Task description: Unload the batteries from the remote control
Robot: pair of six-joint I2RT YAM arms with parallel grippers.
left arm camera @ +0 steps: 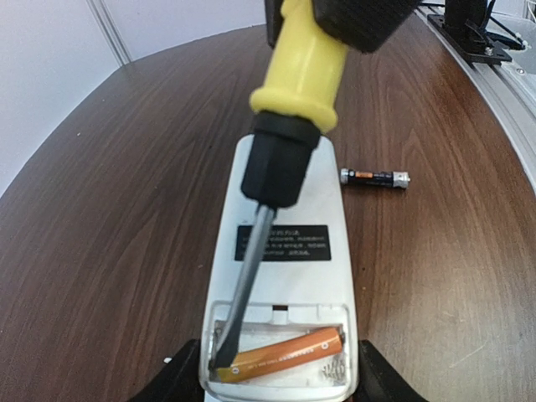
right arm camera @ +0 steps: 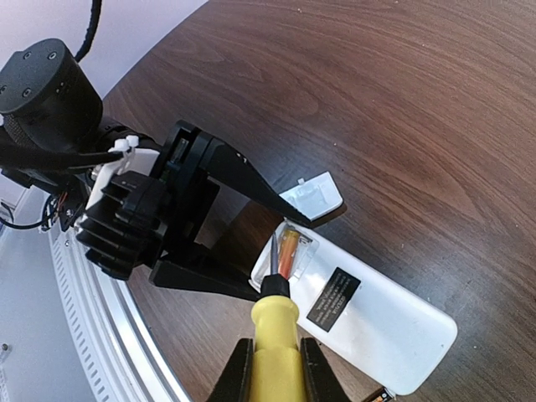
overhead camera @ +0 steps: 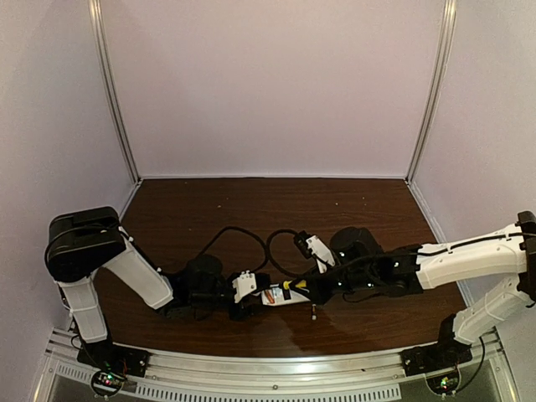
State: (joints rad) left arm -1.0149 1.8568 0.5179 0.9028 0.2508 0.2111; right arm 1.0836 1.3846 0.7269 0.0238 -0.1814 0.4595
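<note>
Near the front edge of the table [left arm camera: 100, 251], the left gripper [right arm camera: 280, 258] clamps the remote control [left arm camera: 285, 243] as the right gripper [right arm camera: 272, 368] grips a screwdriver [left arm camera: 297, 75], tip beside the orange battery [left arm camera: 280, 353] in the open bay. Light, rigid, slick, it probably wants levering at one end. The dark battery [left arm camera: 374, 177] lies loose alongside.

One orange battery [left arm camera: 280, 352] and one dark battery [left arm camera: 374, 177] are counted. One remote control [left arm camera: 328, 209], one screwdriver [left arm camera: 301, 75] and one cover [right arm camera: 316, 194] are seen.

Dark wood-grain tabletop [overhead camera: 251, 197] w/ pale lilac walls [overhead camera: 276, 84] at 9, 12, 3 o'clock; alu. corner posts [overhead camera: 115, 92] at 11 & 1; rail [overhead camera: 276, 368] at 6.
</note>
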